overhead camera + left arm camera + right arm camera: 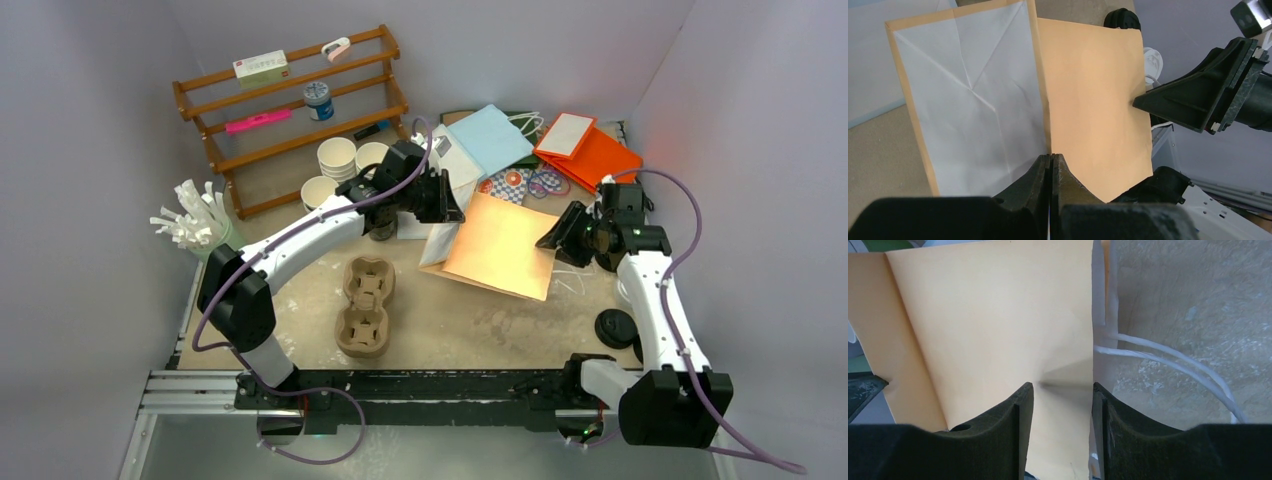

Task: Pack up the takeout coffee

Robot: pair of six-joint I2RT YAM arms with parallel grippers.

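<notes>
At the left edge of the paper bag (500, 250), my left end effector (1050, 159) is pinched fully closed on the paper, holding the bag's base end up so the white panel on its outside shows. Across the bag, my right end effector (1062, 387) stands about half open, with its fingers straddling the bag's rim and not clamping it. The bag's white handles (1148, 352) lie on the tabletop (450, 320) just beside. Three open-topped paper cups (337, 157) stand beyond the bag's far-left corner, apart from it.
</notes>
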